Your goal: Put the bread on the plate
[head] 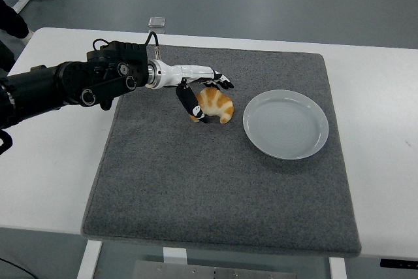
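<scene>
A grey floor lies beyond the white bench (52,161), and a dark grey mat (215,187) covers most of the bench's middle. The left arm (59,86) reaches in from the left edge, across the mat's far left corner. The right arm is not in view.

The plate (285,124) sits on the right half of the mat, nearer the far edge than the near one, and is bare. Just to its left, apart from its rim, lies the bread (215,104), a croissant arched with its two ends pointing toward the near edge, so its long axis runs roughly left to right.

The left hand (204,93) is at the bread's left side. The fingers (221,83) are stretched over the far side of the croissant, and the thumb (191,104) drops down against its left near end; the hand brackets the bread but is not plainly clamped on it. Whether the fingers touch the crust cannot be told.

The bread lies directly between hand and plate, so the carry should run rightward along the croissant's own length.
</scene>
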Robot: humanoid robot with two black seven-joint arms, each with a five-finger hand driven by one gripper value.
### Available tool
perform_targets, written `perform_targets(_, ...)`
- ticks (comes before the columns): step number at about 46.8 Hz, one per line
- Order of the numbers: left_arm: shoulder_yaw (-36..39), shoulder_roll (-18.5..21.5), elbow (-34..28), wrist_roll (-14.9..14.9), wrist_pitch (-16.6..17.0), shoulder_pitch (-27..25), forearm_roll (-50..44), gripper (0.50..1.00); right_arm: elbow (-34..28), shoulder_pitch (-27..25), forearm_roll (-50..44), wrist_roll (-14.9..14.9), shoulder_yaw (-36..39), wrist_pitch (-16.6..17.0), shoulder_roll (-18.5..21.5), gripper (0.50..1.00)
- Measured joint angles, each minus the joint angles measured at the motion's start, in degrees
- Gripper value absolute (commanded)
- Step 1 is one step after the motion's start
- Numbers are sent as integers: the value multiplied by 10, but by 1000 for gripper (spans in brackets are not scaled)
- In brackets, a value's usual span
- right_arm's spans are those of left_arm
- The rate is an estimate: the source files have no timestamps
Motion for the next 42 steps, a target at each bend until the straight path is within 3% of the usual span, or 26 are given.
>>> perform_targets(6, -1, -1, 0, -2, 5, 4, 19, 930, 0, 0, 0, 0, 0, 0, 0, 952)
perform_targets(18, -2, -4, -1, -5, 16, 8, 23, 776, 0, 0, 0, 0, 0, 0, 0, 952)
perform_targets(27, -4, -4, -1, -7, 18, 8, 55, 500, 0, 0, 0, 0, 0, 0, 0, 952)
perform_targets(42, -5, -4, 2, -8, 30, 6, 82, 500, 0, 0, 0, 0, 0, 0, 0, 952)
